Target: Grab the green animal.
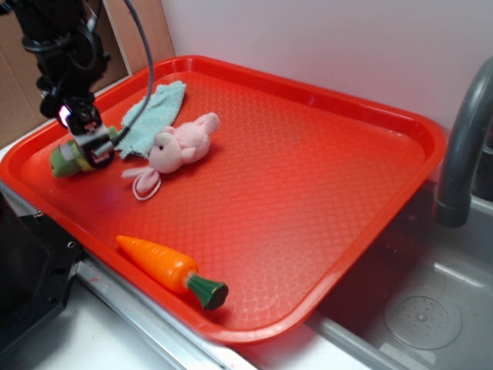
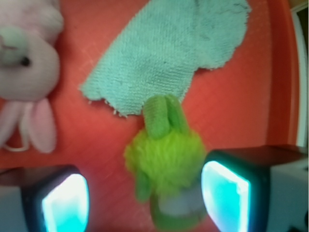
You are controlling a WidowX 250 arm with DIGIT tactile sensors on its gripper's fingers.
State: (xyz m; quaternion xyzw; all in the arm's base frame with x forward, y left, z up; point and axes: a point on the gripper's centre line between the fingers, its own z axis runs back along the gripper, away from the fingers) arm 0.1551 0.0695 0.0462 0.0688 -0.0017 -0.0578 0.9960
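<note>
My gripper point(image 1: 91, 146) hangs low at the far left of the exterior view, right over the green animal point(image 1: 68, 159), which lies on the red tray point(image 1: 323, 200) near its left rim. In my wrist view the green animal point(image 2: 166, 166) fills the lower middle of the frame: a fuzzy yellow-green body with darker green ends, one pair of narrow green lobes pointing up toward the teal cloth point(image 2: 169, 48) and just overlapping its lower edge. My jaws stand spread, one glowing pad in the lower left corner of the wrist view and the other at lower right. The right pad sits just beside the toy's fuzzy flank, perhaps brushing it; the left pad is clearly apart from it, with bare red tray between. So the toy lies between my jaws but is not pinched.

The pink bunny point(image 1: 182, 144) lies just right of the cloth in the exterior view, its ears trailing toward the lower left; in the wrist view it occupies the upper left corner. A toy carrot point(image 1: 168, 269) rests near the tray's lower edge, well apart from the rest. The tray sits on a metal sink surface point(image 1: 416, 324), with a grey faucet point(image 1: 462, 146) at the right edge.
</note>
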